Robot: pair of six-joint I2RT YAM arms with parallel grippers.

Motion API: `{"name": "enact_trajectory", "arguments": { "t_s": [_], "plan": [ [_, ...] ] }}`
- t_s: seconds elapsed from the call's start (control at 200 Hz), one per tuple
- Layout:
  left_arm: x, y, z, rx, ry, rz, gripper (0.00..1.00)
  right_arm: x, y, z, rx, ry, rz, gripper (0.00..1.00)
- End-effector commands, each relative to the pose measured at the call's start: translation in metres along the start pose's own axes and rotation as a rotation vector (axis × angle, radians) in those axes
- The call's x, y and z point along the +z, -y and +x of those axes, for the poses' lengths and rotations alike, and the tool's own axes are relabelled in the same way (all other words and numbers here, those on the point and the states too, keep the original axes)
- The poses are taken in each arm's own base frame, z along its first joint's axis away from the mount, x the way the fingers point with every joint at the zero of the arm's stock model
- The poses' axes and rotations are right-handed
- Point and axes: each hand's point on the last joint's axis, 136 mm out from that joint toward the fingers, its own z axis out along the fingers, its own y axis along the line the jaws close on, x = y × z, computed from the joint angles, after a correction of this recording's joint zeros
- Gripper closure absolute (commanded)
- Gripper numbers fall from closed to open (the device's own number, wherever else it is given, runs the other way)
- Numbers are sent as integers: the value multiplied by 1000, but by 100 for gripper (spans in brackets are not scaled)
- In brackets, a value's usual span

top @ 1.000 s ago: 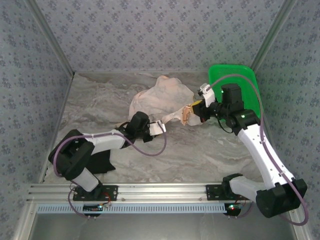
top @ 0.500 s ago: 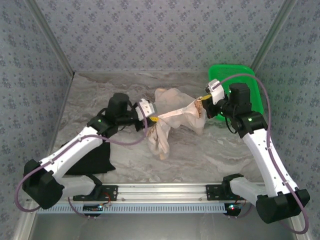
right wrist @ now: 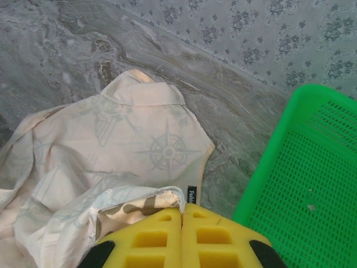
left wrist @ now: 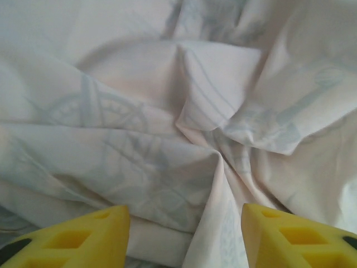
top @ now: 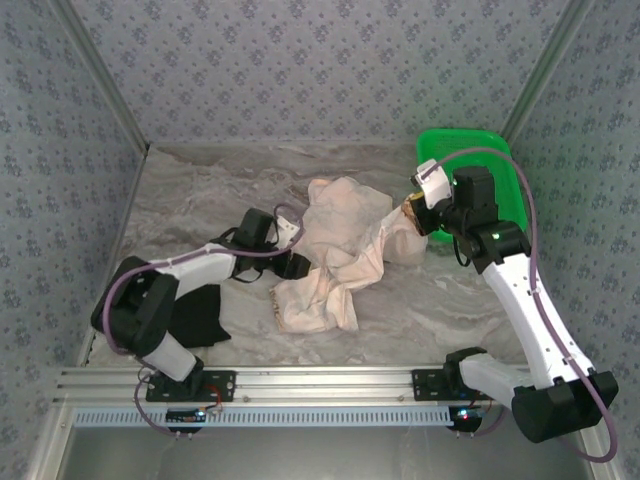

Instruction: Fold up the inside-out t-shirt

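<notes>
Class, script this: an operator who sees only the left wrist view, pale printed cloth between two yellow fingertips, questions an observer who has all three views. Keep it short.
Operator: My left gripper is open over the t-shirt. Does the other arm hold it?
Observer: Yes. The right gripper is shut on an edge of it, right beside the small dark neck label.
Operator: What else is near that arm?
Observer: A green basket stands just to that gripper's right.
</notes>
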Motion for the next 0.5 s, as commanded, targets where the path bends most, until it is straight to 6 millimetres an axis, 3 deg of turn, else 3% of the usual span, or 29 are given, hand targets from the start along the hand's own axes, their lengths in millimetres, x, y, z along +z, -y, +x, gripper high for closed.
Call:
{"name": "enact_trajectory", "arguments": {
  "t_s": [0.0, 0.055, 0.205, 0.32, 0.495],
  "plan": [
    [9, -27, 19, -192, -155, -163, 44, 2, 1, 9, -14, -31, 21, 100],
    [12, -52, 25, -181, -201, -323, 50, 4, 2, 10, -14, -33, 24, 100],
    [17, -89, 30, -186, -239, -506, 100, 3, 5, 10, -18, -41, 45, 100],
    [1, -114, 13, -239, -178, -554, 100, 2, 9, 13, -21, -53, 69, 100],
    [-43, -174, -42, -251, -43, -652, 100, 10, 7, 14, -21, -59, 60, 100]
  ]
}}
